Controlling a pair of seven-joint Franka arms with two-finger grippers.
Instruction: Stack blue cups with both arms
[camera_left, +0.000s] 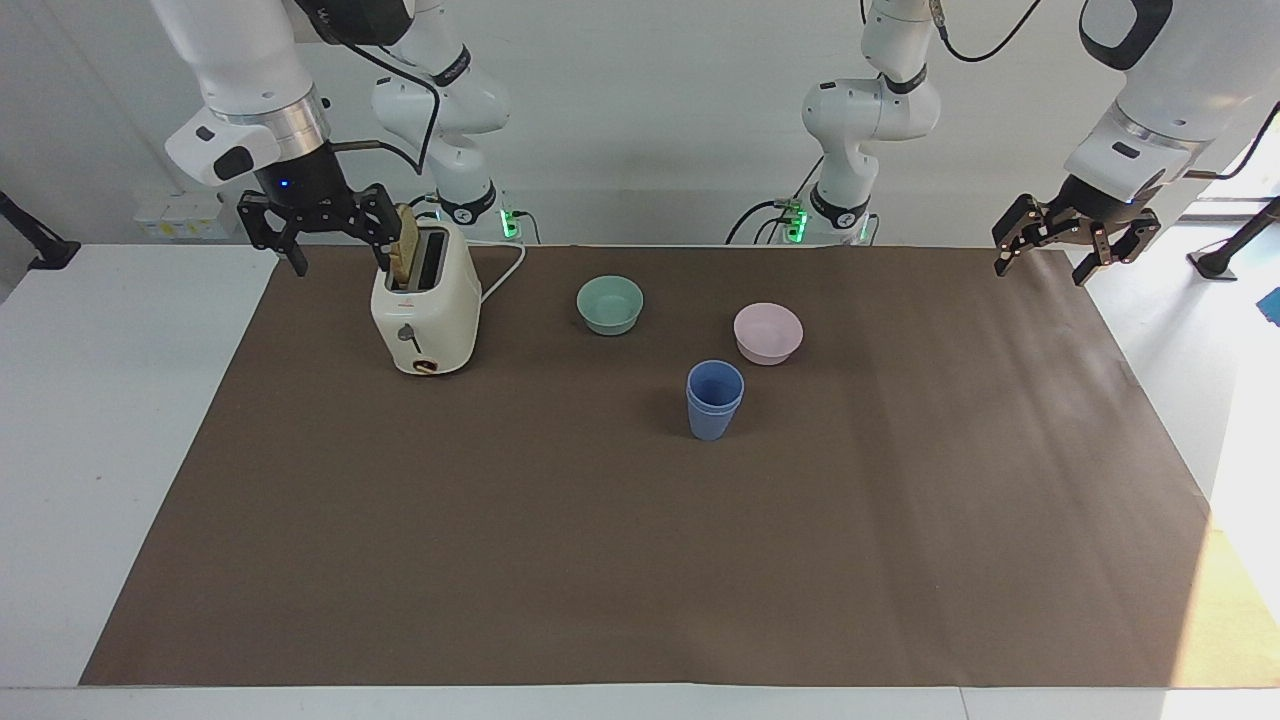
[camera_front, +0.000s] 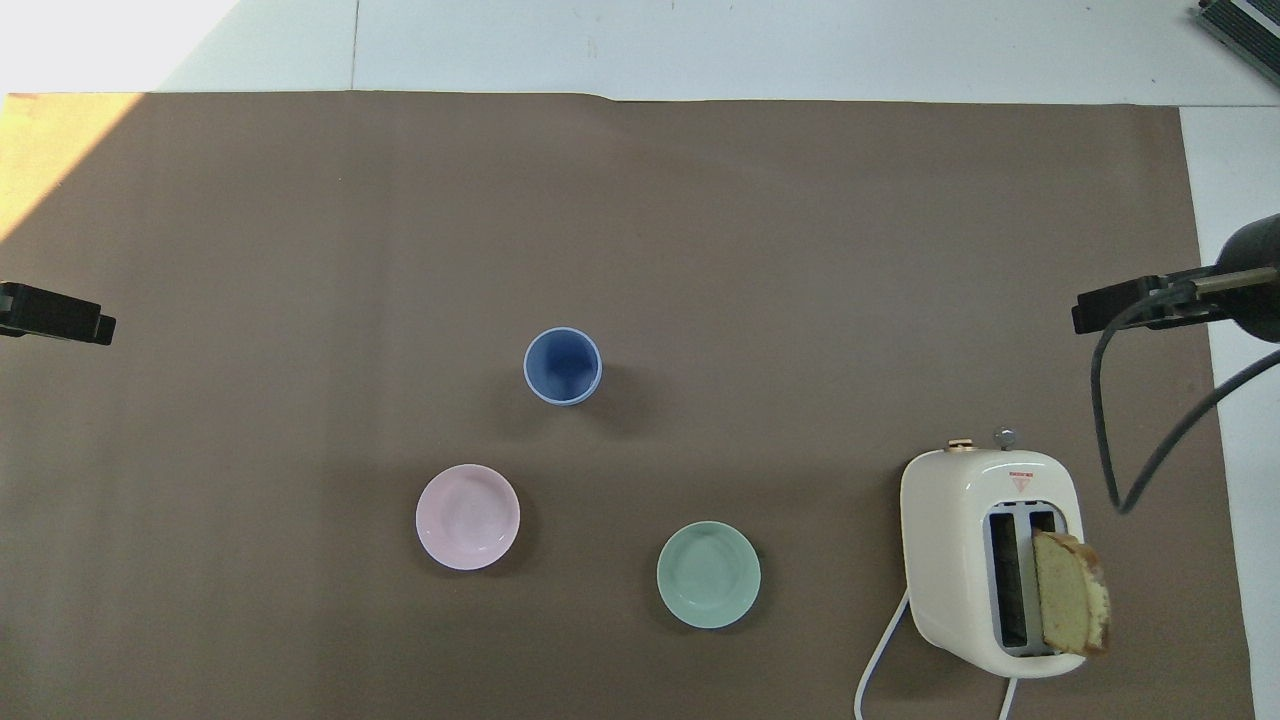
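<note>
Bearing unreadable red badge: toaster (camera_front: 985, 560)

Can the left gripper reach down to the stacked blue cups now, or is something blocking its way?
Probably yes. The left gripper hangs open over the left arm's end of the table, and only bare mat lies between it and the blue cups. The pink bowl stands beside the cups, nearer the robots, off that line.

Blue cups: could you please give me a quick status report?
Blue cups nested, upright, mid-mat. Left gripper and right gripper open, empty, raised at their ends of the mat. Nothing in the way.
</note>
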